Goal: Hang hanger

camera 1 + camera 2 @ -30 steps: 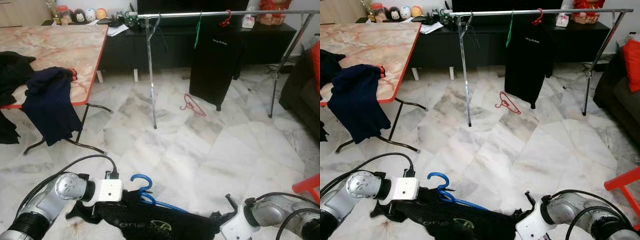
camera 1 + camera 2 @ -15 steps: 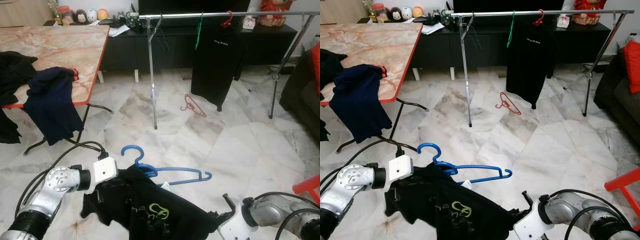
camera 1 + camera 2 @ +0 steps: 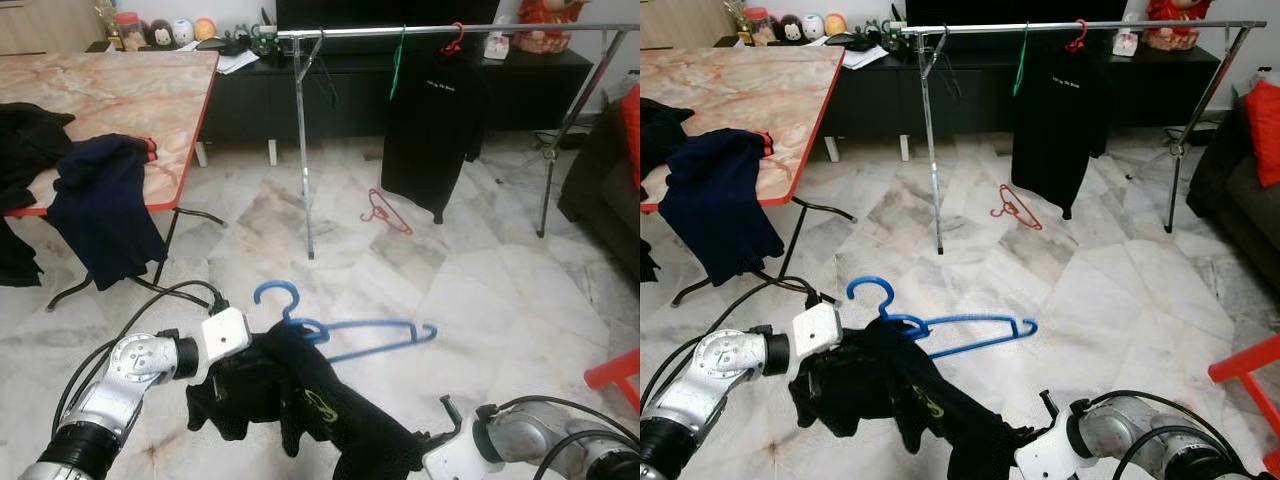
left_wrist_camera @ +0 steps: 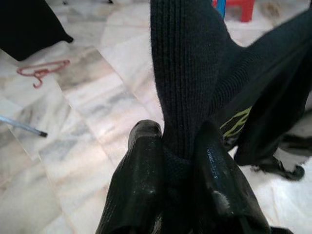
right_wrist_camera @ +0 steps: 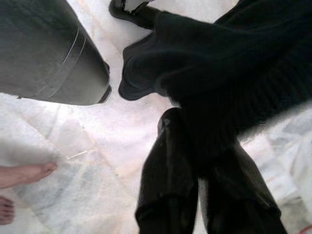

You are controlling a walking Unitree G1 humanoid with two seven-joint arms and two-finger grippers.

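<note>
Marble floor, blue hanger in black garment, both grippers' jaws pinching the garment

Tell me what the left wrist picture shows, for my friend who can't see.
The left tool pinches a fold of a black knitted garment between its two black fingers. Behind lies pale marble floor with a red hanger on it.

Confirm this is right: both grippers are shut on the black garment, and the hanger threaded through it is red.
Not quite: the hanger in the black garment is blue, as the left eye view shows. Both the left gripper and right gripper are shut on the garment.
</note>
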